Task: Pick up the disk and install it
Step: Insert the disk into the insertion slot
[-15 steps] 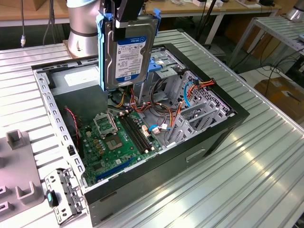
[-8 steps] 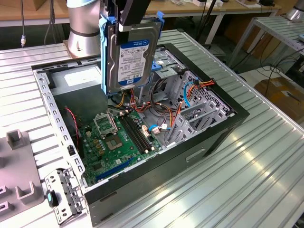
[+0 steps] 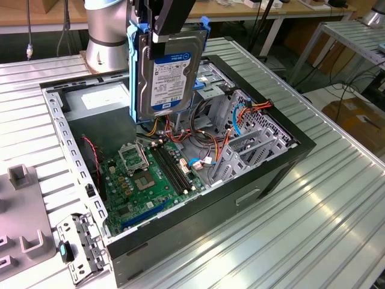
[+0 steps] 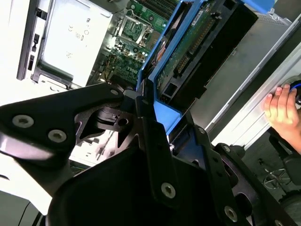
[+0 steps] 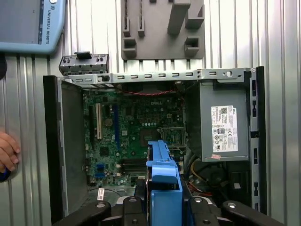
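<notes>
Plainly, the black gripper (image 3: pixel 170 33) pinches the flat grey metal disk (image 3: pixel 168 72), framed by bright blue plastic rails, upright above the open black computer case (image 3: pixel 180 232); carrying is in hand, and seating likely calls for squaring it with the grey metal drive cage (image 3: pixel 242 153).

Arm joint (image 3: pixel 105 42): brushed silver cylinder, upper left in the exterior view, pale blue band at its top edge. Gripper (image 4: pixel 160 108): matte black throughout, with angular linkage plates and round silver screws (image 4: pixel 22 121) set in the plates in both wrist views. Fingers (image 4: pixel 146 134): black, slim, flat-sided bars.
</notes>
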{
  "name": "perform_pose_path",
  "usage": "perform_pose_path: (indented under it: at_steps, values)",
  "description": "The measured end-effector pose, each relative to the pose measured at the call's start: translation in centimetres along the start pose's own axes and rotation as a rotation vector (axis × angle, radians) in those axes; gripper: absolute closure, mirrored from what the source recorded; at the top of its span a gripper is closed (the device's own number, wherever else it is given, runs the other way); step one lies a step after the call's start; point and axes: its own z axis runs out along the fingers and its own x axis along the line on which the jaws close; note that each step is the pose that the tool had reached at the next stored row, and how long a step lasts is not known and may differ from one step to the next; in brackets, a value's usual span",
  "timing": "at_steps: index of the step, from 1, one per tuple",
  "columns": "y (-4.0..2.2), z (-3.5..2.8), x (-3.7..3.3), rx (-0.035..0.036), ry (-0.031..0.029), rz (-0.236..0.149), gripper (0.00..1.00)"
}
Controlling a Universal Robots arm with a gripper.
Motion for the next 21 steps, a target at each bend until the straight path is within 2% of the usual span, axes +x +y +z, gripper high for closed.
perform_pose_path:
  at_steps: [13, 21]
  values:
    - [-0.04, 0.05, 1.09, 0.0000, 0.0001, 0.000, 0.64]
    - [-0.05, 0.05, 1.20, 0.0000, 0.0000, 0.000, 0.64]
